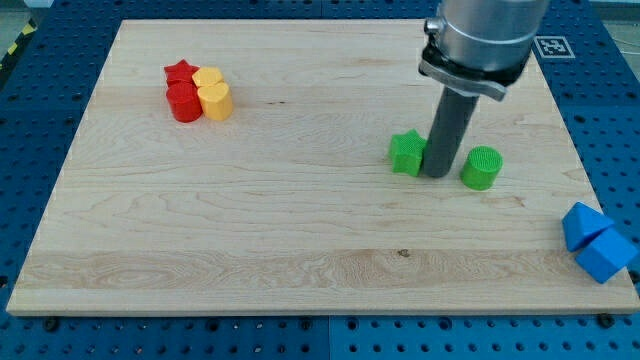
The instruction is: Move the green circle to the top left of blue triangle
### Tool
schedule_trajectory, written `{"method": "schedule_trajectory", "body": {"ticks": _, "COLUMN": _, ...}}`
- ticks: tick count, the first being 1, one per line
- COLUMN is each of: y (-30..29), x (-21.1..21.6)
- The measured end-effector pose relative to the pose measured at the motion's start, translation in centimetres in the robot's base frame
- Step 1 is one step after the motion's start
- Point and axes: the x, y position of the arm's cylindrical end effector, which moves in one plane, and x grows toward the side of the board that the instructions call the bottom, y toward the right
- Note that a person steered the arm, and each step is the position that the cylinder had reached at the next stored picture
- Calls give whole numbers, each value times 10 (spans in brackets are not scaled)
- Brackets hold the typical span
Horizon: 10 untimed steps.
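Green circle: we see it (481, 167) on the right half of the table (300, 240), upright, a short ribbed cylinder, well apart from the blue blocks.
Our tip: our tip (437, 175) stands between the green star (406, 153) and the green circle, touching or almost touching the star, just beside the circle on its left.
Fingers: there are none on this arm; the rod holds nothing and can only push.
Blue triangle: the wedge-like blue block (581, 222) sits at the table's near right edge, touching a second blue block (606, 255); which is the triangle we cannot fully tell.
Handling: we judge the circle light, stiff and quick to slide on smooth wood; being round, it may roll off a push that is off-centre.
Contact: we would press its left side wall, centred, pushing right and slightly nearer.
Others: red (182, 90) and yellow (212, 93) blocks cluster at the far left.
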Motion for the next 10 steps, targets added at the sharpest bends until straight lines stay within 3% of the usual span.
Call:
{"method": "schedule_trajectory", "body": {"ticks": 3, "y": 26, "x": 4}}
{"method": "schedule_trajectory", "body": {"ticks": 4, "y": 69, "x": 4}}
{"method": "schedule_trajectory", "body": {"ticks": 10, "y": 91, "x": 24}}
